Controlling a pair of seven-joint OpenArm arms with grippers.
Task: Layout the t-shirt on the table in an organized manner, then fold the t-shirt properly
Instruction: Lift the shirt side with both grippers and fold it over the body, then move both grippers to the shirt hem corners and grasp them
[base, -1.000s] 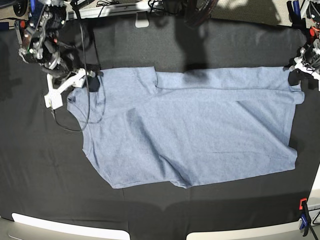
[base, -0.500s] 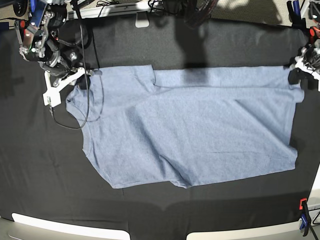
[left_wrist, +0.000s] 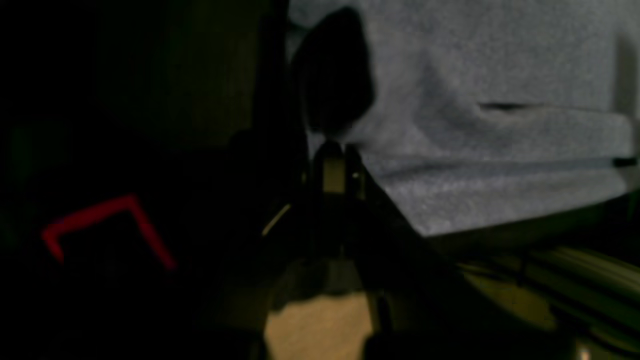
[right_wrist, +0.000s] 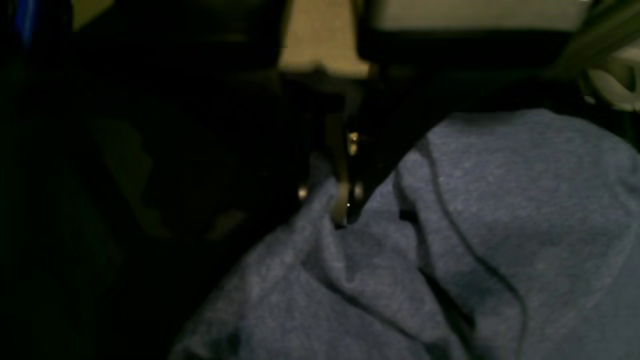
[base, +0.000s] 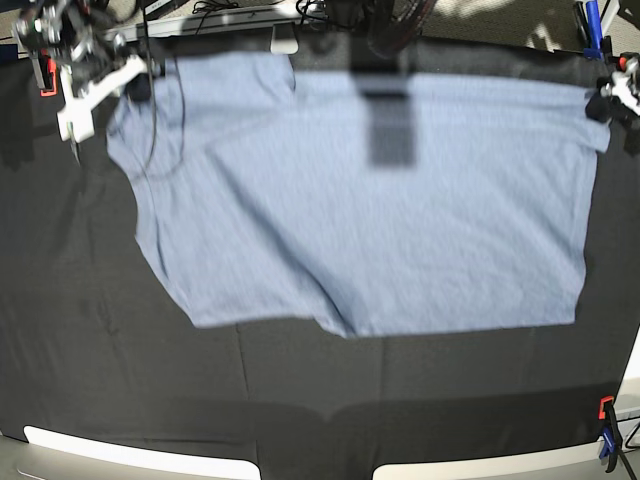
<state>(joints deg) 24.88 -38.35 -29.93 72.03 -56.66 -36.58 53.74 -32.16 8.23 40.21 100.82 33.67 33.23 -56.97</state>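
The blue-grey t-shirt (base: 380, 220) is stretched out over the black table (base: 100, 350), plain side showing and blurred by motion. Its far edge is lifted toward the back of the table. My right gripper (base: 135, 82) is at the far left, shut on the shirt's corner near the sleeve; in the right wrist view the gripper (right_wrist: 345, 202) pinches bunched fabric (right_wrist: 500, 225). My left gripper (base: 604, 100) is at the far right, shut on the hem corner; in the left wrist view the gripper (left_wrist: 334, 150) clamps the shirt's edge (left_wrist: 500, 150).
A red clamp (base: 605, 408) sits at the table's front right edge and a blue clamp (base: 590, 20) at the far right. Cables (base: 150, 150) hang from the right arm over the shirt. White equipment (base: 130, 455) lies along the front edge.
Both grippers have moved toward the table's far edge, pulling the shirt's far edge up and back. The whole shirt has shifted away and hangs stretched between them.
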